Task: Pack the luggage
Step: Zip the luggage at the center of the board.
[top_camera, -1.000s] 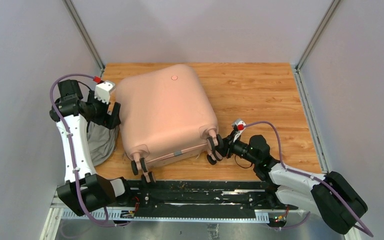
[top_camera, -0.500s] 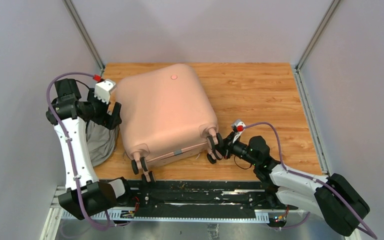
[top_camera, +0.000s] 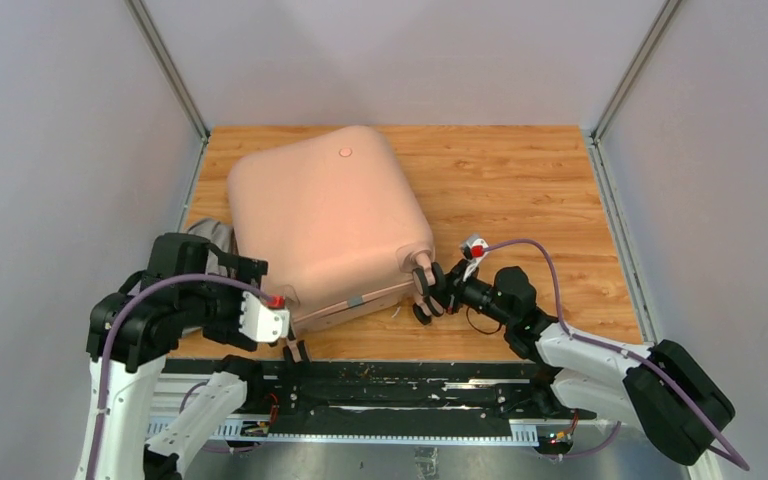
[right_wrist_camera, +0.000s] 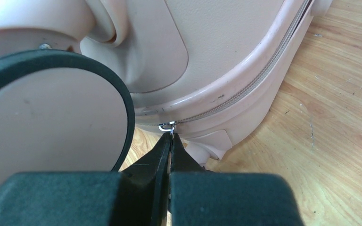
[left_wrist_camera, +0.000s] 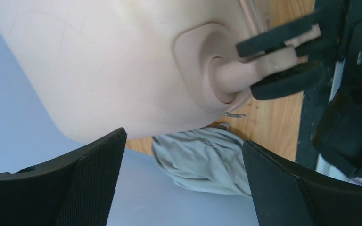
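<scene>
The pale pink luggage lies closed and flat on the wooden table, its wheels toward me. My right gripper sits low at its near right corner, between two wheels. In the right wrist view that gripper is shut, pinching the small metal zipper pull on the zip line beside a wheel. My left gripper hovers at the luggage's near left corner. In the left wrist view it stands wide open and holds nothing, with a grey cloth bundle beyond the fingers.
The grey cloth bundle lies on the table against the left wall, partly under the luggage's left edge. A black rail runs along the near table edge. Bare wood shows to the right of the luggage.
My left arm has swung from the luggage's left side down to its near left corner. My right gripper has shut on the zipper pull. The luggage shifted slightly.
</scene>
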